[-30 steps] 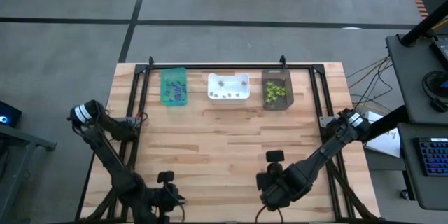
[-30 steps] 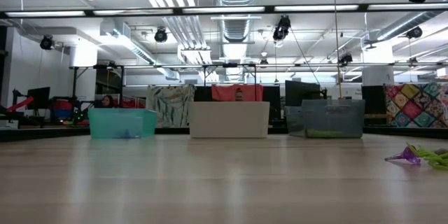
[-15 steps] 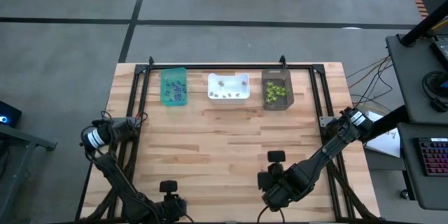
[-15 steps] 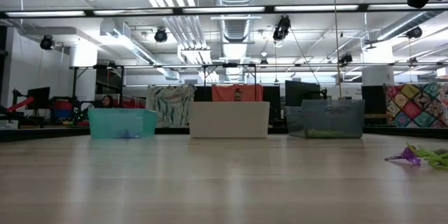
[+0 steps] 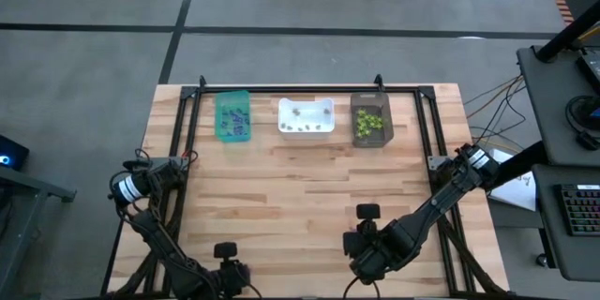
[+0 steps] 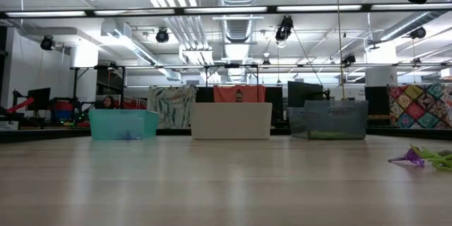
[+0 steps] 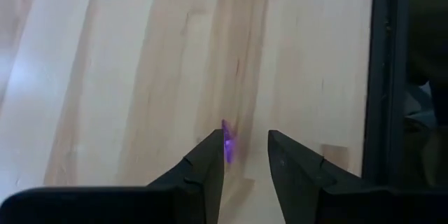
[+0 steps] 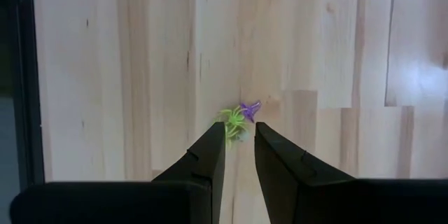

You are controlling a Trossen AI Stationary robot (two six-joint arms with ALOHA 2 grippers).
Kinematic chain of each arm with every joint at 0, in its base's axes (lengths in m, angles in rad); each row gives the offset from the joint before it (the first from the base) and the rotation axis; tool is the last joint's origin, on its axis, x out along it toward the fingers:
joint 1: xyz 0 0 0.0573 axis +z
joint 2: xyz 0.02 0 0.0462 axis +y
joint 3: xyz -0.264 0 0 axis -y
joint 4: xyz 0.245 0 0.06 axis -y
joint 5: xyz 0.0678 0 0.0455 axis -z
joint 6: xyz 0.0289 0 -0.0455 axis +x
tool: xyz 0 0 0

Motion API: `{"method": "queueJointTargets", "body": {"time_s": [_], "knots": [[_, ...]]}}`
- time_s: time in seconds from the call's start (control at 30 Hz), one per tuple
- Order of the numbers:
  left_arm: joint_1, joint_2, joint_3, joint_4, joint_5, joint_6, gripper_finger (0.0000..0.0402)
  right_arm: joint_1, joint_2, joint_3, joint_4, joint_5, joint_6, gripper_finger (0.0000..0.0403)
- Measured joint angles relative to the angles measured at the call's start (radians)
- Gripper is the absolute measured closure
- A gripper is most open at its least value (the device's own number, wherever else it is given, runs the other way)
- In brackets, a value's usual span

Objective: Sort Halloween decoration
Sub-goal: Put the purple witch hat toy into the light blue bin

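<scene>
From above I see both arms folded back at the table's [image 5: 309, 197] near edge, the left gripper [image 5: 225, 261] a little left of the middle, the right gripper [image 5: 364, 228] a little right of it. Most trinkets sit sorted in the teal bin [image 5: 232, 115], white bin [image 5: 306, 116] and brown bin [image 5: 370, 119] along the far edge.

At table height, a purple and green cluster [image 6: 422, 158] lies loose toward the right edge.

My left wrist shows fingers [image 7: 207, 164] apart, a purple trinket [image 7: 227, 144] against one pad; closing may flick it away.

My right wrist shows fingers [image 8: 210, 154] slightly apart well above a green trinket [image 8: 233, 125] touching a purple one [image 8: 250, 108]; I risk grabbing both colours, landing one in the wrong bin
</scene>
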Motion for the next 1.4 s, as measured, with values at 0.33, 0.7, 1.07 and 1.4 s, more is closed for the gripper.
{"method": "queueJointTargets", "body": {"time_s": [0.33,0.7,1.07,1.4], "knots": [[0.000,0.000,-0.099,0.065,-0.001,-0.103,0.0307,0.000,0.000,0.000,0.007,0.000,0.001,0.0335],[-0.001,-0.005,-0.143,0.124,-0.013,-0.120,0.0332,0.000,0.002,-0.008,0.014,0.002,0.001,0.0335],[0.000,-0.003,-0.143,0.117,-0.020,-0.103,0.0397,0.000,0.002,-0.010,0.033,0.010,0.001,0.0335],[0.001,-0.023,-0.073,-0.013,-0.092,-0.056,0.0401,0.000,0.002,-0.010,0.041,0.018,-0.002,0.0335]]}}
